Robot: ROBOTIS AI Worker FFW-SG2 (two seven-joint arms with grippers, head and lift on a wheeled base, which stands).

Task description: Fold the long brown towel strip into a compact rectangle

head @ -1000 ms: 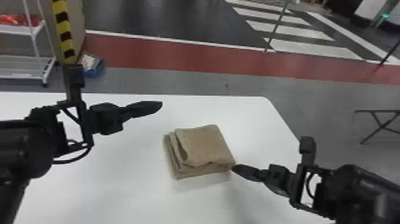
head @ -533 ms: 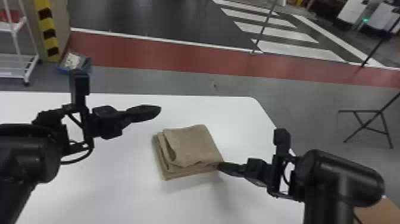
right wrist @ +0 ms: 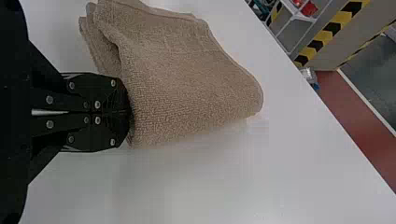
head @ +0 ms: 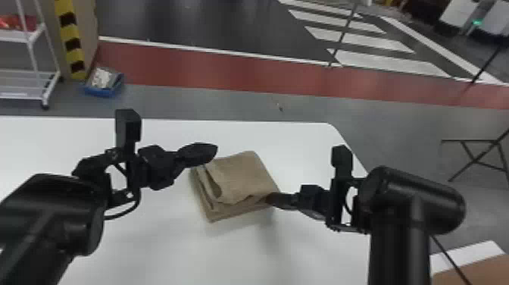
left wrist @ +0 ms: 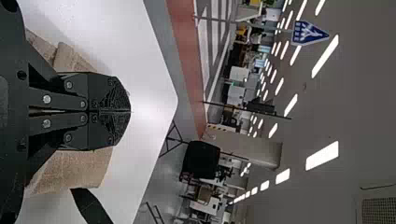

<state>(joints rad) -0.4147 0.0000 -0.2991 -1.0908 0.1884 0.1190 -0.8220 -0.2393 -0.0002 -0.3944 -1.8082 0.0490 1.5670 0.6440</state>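
The left gripper point(head: 213, 149) is over the back left corner of the folded brown towel point(head: 242, 176). In the left wrist view the left gripper point(left wrist: 129, 112) has its fingers shut together, with the towel point(left wrist: 74, 170) beyond and beside them. At the towel's front right corner, the right gripper point(head: 269, 198) touches the cloth. The right gripper point(right wrist: 128, 112) is also shut, tips pressed to the rounded edge of the towel point(right wrist: 182, 84); whether any cloth is pinched cannot be told. Stacked layers and a loose upper fold show along the towel's left side.
The towel lies on a white table point(head: 159, 235), whose rounded far right corner is behind the right arm. On the floor beyond stand a white rack point(head: 34, 57) and a blue box point(head: 102, 81). A folding stand point(head: 477, 159) is off to the right.
The left gripper has come right and nearer, to the towel's back left corner. The right gripper has moved slightly left against the towel, which has shifted a little left on the table. The head view has shifted too.
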